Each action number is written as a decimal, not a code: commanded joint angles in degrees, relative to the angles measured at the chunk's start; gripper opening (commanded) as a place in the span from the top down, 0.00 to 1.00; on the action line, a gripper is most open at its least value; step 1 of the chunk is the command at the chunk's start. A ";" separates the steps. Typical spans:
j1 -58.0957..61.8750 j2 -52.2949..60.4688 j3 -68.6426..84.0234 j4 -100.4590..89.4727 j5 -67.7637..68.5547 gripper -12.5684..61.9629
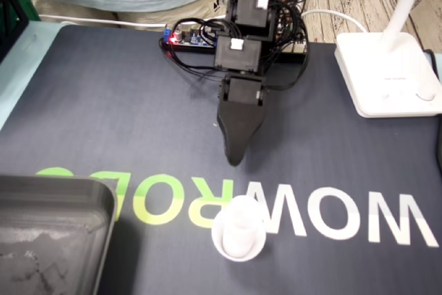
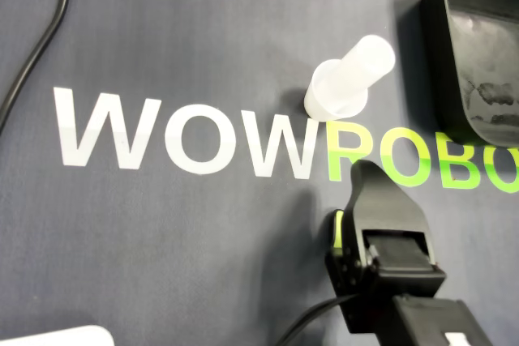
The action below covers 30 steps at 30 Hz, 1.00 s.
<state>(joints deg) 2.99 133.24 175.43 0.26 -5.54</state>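
Robot fingers (image 1: pixel 235 158) hang above a dark worktop (image 1: pixel 103 101). Only one tip shows, so I cannot tell if they are open. A white cup (image 1: pixel 238 236) stands untouched just ahead of them. The grasp looks not yet begun. A black tray (image 1: pixel 48 226) sits off to one side.

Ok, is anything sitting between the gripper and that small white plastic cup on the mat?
Nothing visible. Between the black gripper and the small white translucent plastic cup lies only bare dark grey mat with printed lettering. The black plastic tray sits off to the left in the fixed view, outside that path.
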 commanded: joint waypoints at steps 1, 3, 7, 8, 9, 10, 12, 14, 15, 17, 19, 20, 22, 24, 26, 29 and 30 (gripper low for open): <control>-0.44 4.31 2.37 -0.44 0.00 0.38; -0.44 4.39 2.37 -0.44 0.00 0.38; -0.18 4.39 2.37 -1.14 0.00 0.38; -0.18 4.39 2.29 -1.23 0.00 0.38; -0.09 4.39 2.20 -1.23 0.00 0.38; 0.00 4.48 2.11 -1.32 0.00 0.38; 0.18 4.48 1.67 -1.41 -0.09 0.38; 0.53 4.48 0.97 -1.49 -0.26 0.38; 0.62 4.39 0.53 -1.49 -0.26 0.38; 0.70 4.48 -0.79 -1.41 -0.26 0.38; 0.97 4.48 -2.37 -1.41 -0.26 0.38; 0.97 4.48 -3.25 -1.41 -0.26 0.38; 1.05 4.48 -5.10 -1.14 -0.35 0.38; 1.41 4.48 -6.94 -1.05 -0.79 0.38; 2.11 4.48 -8.53 -1.05 -2.37 0.38; 3.25 4.48 -10.55 -1.05 -5.54 0.38; 3.78 4.48 -11.16 -1.05 -6.77 0.38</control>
<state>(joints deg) 6.33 133.24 167.96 0.26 -10.37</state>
